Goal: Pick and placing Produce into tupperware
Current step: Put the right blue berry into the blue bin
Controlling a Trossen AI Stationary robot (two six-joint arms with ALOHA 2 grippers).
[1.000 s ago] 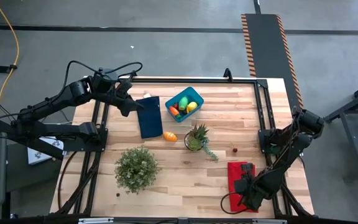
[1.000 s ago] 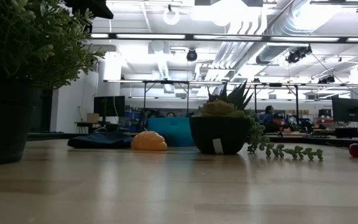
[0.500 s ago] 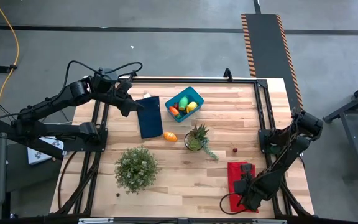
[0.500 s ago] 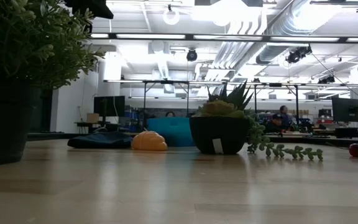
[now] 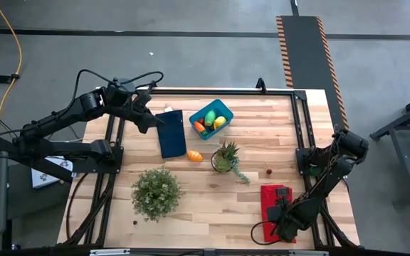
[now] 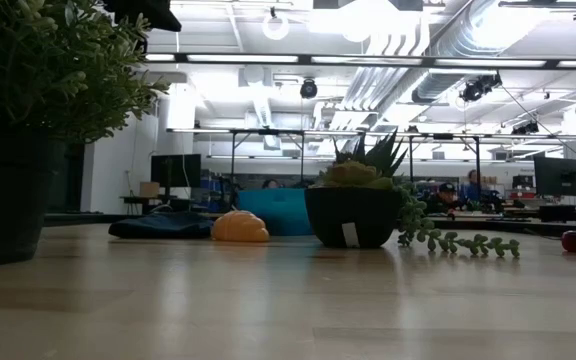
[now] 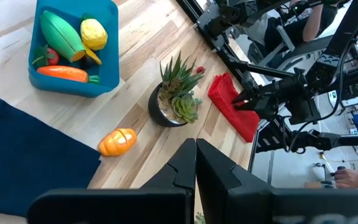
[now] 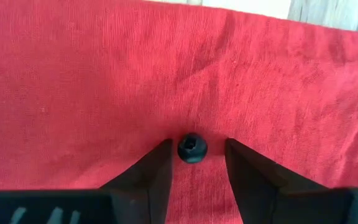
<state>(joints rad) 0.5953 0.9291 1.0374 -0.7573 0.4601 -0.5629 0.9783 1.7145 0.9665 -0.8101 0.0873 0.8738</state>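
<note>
Nothing on table has moved; only bkgd people shifted. Left gripper [image 7: 194, 163] closed, empty, above blue cloth [image 5: 171, 133]. Right gripper [image 8: 195, 163] part open on red cloth [image 8: 104, 81], around a small black thing [image 8: 192, 148].

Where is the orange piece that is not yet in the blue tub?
In the high view the orange piece lies on the table, between the dark blue cloth and the spiky plant, nearer than the tub.
</note>
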